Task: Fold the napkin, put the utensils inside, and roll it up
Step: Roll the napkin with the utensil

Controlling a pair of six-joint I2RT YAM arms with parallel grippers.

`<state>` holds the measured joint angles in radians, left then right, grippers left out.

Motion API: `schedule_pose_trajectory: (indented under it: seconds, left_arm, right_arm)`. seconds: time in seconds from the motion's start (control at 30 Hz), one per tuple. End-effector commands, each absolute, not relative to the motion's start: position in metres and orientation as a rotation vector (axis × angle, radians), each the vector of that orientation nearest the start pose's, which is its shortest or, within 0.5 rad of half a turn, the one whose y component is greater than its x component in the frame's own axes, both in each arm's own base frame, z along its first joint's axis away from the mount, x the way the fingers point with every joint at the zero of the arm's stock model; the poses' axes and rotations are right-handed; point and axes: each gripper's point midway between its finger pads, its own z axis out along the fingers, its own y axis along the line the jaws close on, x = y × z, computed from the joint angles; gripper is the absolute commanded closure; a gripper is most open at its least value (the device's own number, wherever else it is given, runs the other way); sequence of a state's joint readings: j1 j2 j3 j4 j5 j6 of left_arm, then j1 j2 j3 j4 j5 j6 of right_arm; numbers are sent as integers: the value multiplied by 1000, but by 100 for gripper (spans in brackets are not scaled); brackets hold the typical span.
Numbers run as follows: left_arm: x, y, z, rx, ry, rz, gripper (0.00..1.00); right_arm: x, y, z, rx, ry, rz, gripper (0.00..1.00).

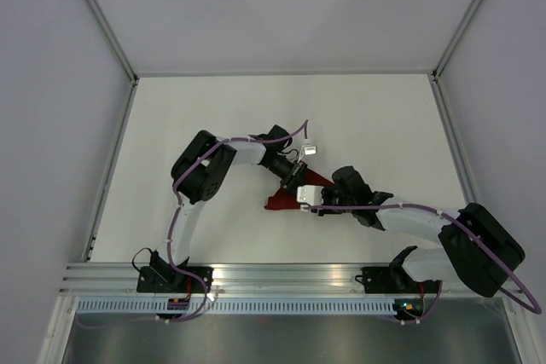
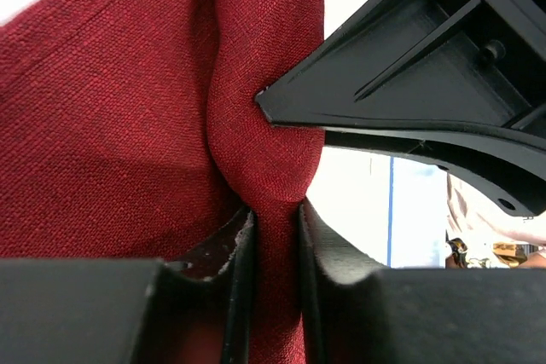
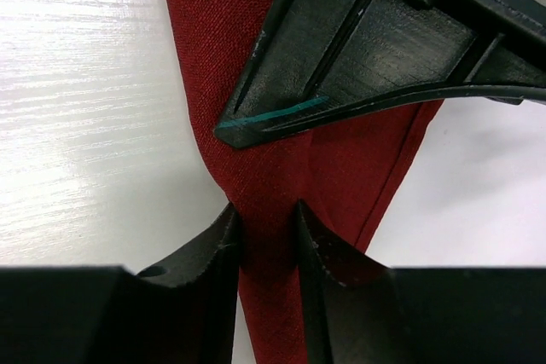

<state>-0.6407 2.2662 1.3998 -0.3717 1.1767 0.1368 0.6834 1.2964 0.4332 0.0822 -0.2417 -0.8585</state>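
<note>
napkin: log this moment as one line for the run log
napkin: bunched narrow | left gripper: shut on napkin | right gripper: shut on napkin, close beside left | fork: not clearly seen

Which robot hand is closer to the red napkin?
Neither, it's a tie: both are touching it. The left gripper pinches a bunched fold of the napkin from the far side, and the right gripper clamps it from the near side.

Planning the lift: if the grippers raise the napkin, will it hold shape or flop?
Probably floppy: the napkin bunches into a ridge where the left gripper pinches it. Likely light: its thin folds fit inside the right gripper. The coarse weave should resist slipping.
</note>
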Motion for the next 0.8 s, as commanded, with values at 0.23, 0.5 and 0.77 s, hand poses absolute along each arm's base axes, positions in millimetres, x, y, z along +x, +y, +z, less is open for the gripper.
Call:
schedule_pose_trajectory:
  seconds: [0.23,0.5,0.77]
  left_arm:
    - [243,-344,-3,1217,2383,-1473,63]
    - [290,-335,40,1060,2237,-1295,62]
    - [336,-320,93,800,2095,-1021,63]
  right_arm:
    - [210,197,1,-1818,1739,300,77]
    - [199,193,3,-1872,1847,437,77]
    - [199,194,1,-1926,1945,614,78]
